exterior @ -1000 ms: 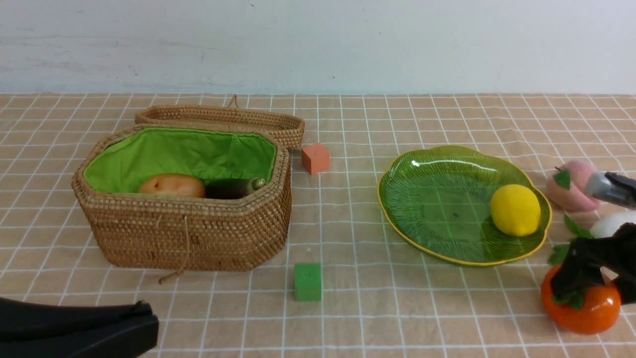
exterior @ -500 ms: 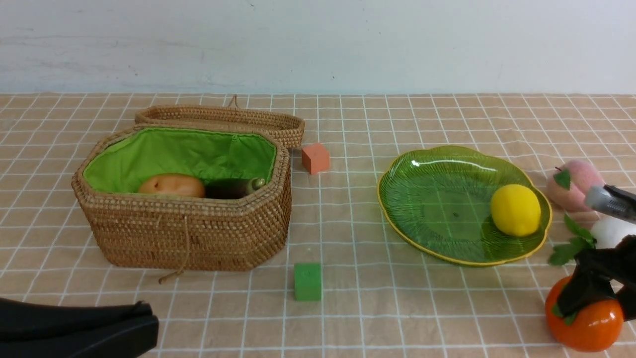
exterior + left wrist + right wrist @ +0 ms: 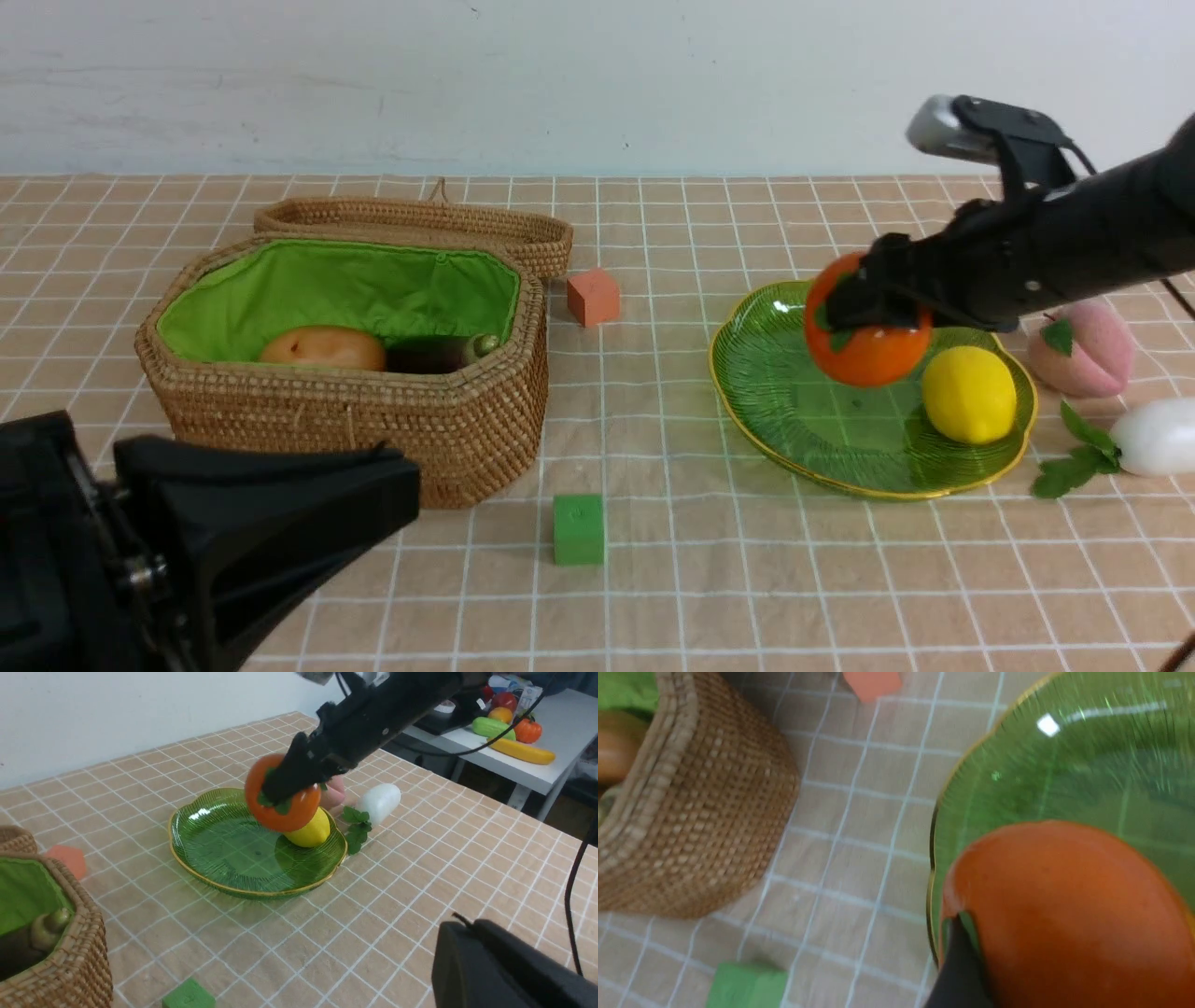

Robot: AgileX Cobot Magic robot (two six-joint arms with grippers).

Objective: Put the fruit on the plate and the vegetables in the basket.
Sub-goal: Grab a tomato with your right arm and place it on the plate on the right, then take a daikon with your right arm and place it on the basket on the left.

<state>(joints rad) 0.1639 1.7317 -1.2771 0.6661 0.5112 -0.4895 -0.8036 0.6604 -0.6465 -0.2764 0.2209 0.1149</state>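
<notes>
My right gripper (image 3: pixel 864 313) is shut on the orange persimmon (image 3: pixel 870 353), gripping it at its green cap and holding it in the air over the green plate (image 3: pixel 784 411). One dark finger (image 3: pixel 957 966) presses the persimmon (image 3: pixel 1064 914). A yellow lemon (image 3: pixel 968 394) lies on the plate. On the cloth to the plate's right are the pink peach (image 3: pixel 1083 350) and the white radish (image 3: pixel 1153 436). The open basket (image 3: pixel 345 429) holds a potato (image 3: pixel 322 347) and an eggplant (image 3: pixel 434 353). My left gripper (image 3: pixel 378 485) is shut and empty, high in front of the basket.
An orange cube (image 3: pixel 593 297) sits between the basket and the plate, and a green cube (image 3: pixel 579 529) sits nearer the front. The basket's lid (image 3: pixel 420 224) lies open behind it. A side table (image 3: pixel 509 765) with other toy produce stands beyond the right edge.
The right gripper closed on the persimmon at the front right, then lifted it up and left over the plate. The left arm has come forward and higher into view.
</notes>
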